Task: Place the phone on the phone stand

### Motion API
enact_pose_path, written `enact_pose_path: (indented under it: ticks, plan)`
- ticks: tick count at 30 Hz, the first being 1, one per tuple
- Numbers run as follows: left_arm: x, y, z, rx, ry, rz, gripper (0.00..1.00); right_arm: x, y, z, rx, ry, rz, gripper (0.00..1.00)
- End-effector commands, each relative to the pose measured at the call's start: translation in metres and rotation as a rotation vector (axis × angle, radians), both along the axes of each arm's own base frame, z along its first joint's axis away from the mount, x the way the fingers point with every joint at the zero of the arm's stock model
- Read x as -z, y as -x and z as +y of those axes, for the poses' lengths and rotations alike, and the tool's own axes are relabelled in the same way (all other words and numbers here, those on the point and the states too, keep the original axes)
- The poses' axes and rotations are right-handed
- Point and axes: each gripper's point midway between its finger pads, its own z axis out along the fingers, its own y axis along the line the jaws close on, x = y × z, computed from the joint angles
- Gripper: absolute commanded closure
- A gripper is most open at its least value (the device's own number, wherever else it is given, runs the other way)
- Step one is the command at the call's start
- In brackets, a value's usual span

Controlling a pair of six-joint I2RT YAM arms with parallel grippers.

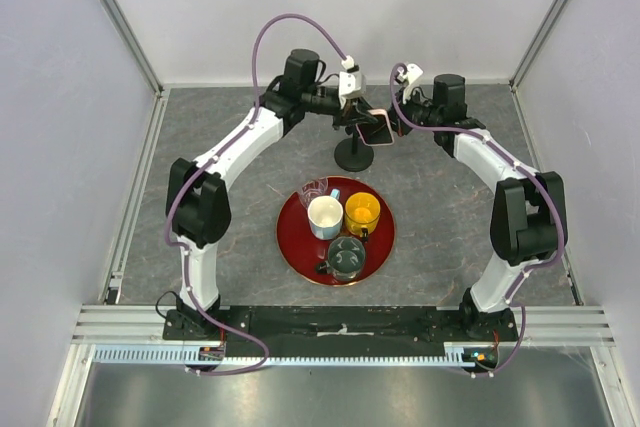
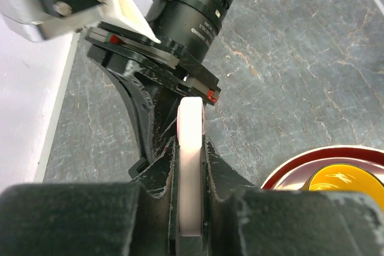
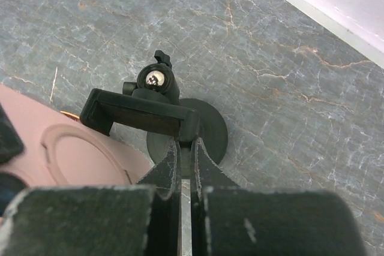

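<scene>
The left pincer (image 2: 191, 148) was clamped on the pale edge of the phone (image 2: 192, 115), held in the air just beside the phone stand (image 3: 211, 130). The right pincer (image 3: 186, 145) was closed together, its tips at the bracket (image 3: 141, 115) (steadying it, I think). Next, the phone needed lowering squarely into that bracket.

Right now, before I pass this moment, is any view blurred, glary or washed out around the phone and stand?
Top external: sharp and evenly lit, no glare. Left wrist: the phone shows a washed-out, nearly white edge; the left pincer is soft up close. Right wrist: the phone stand is crisp at its clamp, with a small glint on its metal ball; the right pincer blurs in the foreground.
</scene>
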Motion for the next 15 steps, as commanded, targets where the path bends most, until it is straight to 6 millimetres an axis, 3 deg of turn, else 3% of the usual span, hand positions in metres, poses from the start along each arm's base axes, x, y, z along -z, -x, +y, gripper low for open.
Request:
enact_pose_path:
  ticks: [1, 5, 6, 15]
  plan:
    - [-0.032, -0.009, -0.014, -0.052, 0.072, -0.260, 0.98, 0.012, 0.026, 0.016, -0.058, -0.049, 0.115, 1.00]
    - [-0.027, -0.010, -0.024, -0.057, 0.058, -0.275, 0.98, 0.010, 0.030, 0.021, -0.050, -0.039, 0.123, 1.00]
    - [-0.018, -0.016, -0.023, -0.080, 0.027, -0.263, 0.98, 0.011, 0.032, 0.022, -0.046, -0.023, 0.125, 1.00]
    - [-0.023, -0.025, -0.022, -0.097, -0.033, -0.347, 0.98, 0.021, 0.043, 0.022, -0.109, 0.039, 0.119, 1.00]
